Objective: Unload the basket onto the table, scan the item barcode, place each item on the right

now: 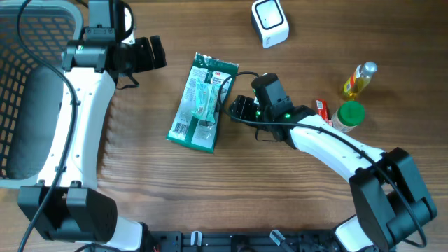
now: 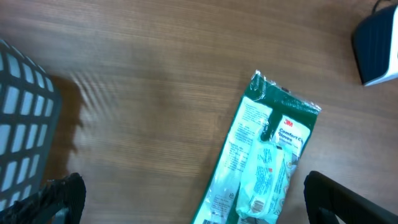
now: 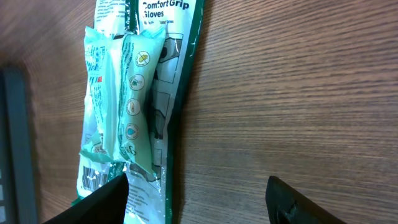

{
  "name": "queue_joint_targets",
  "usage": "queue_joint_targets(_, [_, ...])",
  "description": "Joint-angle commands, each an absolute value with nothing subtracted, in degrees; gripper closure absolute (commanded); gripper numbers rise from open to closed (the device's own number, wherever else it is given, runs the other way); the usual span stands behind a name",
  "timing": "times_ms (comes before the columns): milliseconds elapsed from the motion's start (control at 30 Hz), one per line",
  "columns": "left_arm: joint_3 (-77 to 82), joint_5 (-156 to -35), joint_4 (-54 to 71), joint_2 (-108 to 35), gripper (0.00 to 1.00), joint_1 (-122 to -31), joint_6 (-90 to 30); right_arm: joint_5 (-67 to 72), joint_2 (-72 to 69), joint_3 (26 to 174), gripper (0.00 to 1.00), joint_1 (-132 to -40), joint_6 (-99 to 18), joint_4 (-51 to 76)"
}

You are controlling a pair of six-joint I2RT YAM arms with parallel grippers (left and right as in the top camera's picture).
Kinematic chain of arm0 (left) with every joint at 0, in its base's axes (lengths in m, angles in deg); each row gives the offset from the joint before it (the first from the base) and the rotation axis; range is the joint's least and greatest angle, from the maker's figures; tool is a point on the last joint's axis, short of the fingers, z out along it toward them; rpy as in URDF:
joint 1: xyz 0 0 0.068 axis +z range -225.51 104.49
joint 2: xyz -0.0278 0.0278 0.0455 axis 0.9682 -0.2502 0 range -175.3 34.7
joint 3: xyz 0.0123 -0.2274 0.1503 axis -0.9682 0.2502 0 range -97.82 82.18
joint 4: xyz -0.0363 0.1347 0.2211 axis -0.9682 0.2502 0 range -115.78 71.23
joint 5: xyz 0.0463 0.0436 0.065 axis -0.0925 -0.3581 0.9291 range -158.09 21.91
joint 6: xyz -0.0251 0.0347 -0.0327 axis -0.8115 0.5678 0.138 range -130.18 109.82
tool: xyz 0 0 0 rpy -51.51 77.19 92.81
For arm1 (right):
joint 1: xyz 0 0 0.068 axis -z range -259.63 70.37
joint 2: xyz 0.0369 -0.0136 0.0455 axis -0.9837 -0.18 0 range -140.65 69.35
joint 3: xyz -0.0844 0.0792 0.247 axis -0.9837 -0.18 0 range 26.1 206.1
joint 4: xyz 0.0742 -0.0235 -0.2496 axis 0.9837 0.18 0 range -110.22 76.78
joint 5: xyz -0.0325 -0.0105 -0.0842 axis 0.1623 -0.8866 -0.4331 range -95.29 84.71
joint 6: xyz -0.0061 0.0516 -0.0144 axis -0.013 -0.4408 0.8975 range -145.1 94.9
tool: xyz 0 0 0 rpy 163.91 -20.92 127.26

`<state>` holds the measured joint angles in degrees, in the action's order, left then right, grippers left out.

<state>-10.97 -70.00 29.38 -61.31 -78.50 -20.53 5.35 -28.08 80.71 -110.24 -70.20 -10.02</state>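
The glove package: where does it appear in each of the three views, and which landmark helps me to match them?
Overhead: glove package left of centre, tilted.
Left wrist: glove package lower right, cut by the bottom edge.
Right wrist: glove package on the left, running top to bottom.
Shared landmark: the pale bundle in its middle.

A green glove packet lies flat at the centre of the wooden surface. A white scanner stands at the far edge; a yellow bottle, green-capped jar and red pack cluster right, a basket left.
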Motion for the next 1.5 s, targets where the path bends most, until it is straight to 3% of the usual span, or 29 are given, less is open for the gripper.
queue_joint_targets(0, [-11.0,-76.1,31.8,-61.7,0.00,-78.3,-20.2,3.5,-28.8,80.3,0.29,-110.4,-68.6,-10.2])
queue_joint_targets(67, [-11.0,-78.5,33.5,-61.7,0.00,-78.3,-20.2,3.5,-28.8,80.3,0.29,-110.4,-68.8,-10.2])
queue_joint_targets(167, [-9.9,-80.8,36.4,-61.7,0.21,-78.6,-20.2,3.5,-28.8,80.3,0.29,-110.4,-68.8,-10.2])
queue_joint_targets(267, [-6.2,-81.1,38.3,-61.7,0.30,-80.3,-20.2,3.5,-28.8,80.3,0.29,-110.4,-68.8,-10.5])
queue_joint_targets(300, [-5.0,-81.1,38.3,-61.7,0.28,-80.9,-20.2,3.5,-28.8,80.3,0.29,-110.4,-68.8,-10.5])
queue_joint_targets(400, [-2.9,-81.1,38.0,-61.7,0.00,-83.0,-20.2,3.5,-28.8,80.3,0.29,-110.2,-68.8,-10.6])
queue_joint_targets(533, [-2.8,-83.4,35.1,-62.0,0.00,-84.7,-20.3,9.2,-28.8,80.3,0.30,-107.4,-68.5,-10.6])
queue_joint_targets(567, [-2.5,-85.1,34.3,-62.4,0.08,-85.3,-20.5,10.5,-28.8,80.3,0.30,-106.8,-68.2,-10.6])
queue_joint_targets(600, [-1.8,-86.1,33.0,-63.0,0.44,-86.2,-21.2,12.1,-28.8,80.3,0.30,-105.9,-67.2,-10.6])
queue_joint_targets(633, [-0.8,-86.1,31.6,-63.7,0.53,-87.2,-21.6,12.3,-28.8,80.3,0.30,-105.5,-67.0,-10.5])
queue_joint_targets(700, [0.9,-86.1,29.3,-64.9,0.46,-88.7,-21.8,12.6,-28.8,80.3,0.30,-105.0,-67.0,-10.5])
queue_joint_targets(800, [1.6,-86.1,28.2,-68.2,0.56,-89.3,-23.2,12.9,-28.8,80.3,0.31,-104.7,-66.4,-10.3])
queue_joint_targets(867, [1.6,-86.0,27.4,-70.5,0.55,-89.3,-24.2,12.9,-28.8,80.3,0.31,-104.7,-65.7,-10.2])
queue_joint_targets(1067, [1.6,-84.6,24.9,-75.5,0.48,-89.0,-24.4,13.1,-28.8,80.3,0.31,-104.7,-65.6,-10.1])
queue_joint_targets(1100, [1.6,-84.6,23.9,-77.6,0.43,-89.0,-24.3,13.1,-28.8,80.3,0.31,-104.7,-65.6,-10.2])
queue_joint_targets(1233, [1.6,-84.6,23.1,-79.9,0.43,-88.9,-24.4,13.1,-28.8,80.3,0.31,-104.7,-65.6,-10.2])
queue_joint_targets(1467, [1.6,-84.6,22.7,-82.5,0.63,-88.9,-24.3,13.1,-28.8,80.3,0.31,-104.7,-65.5,-10.1])
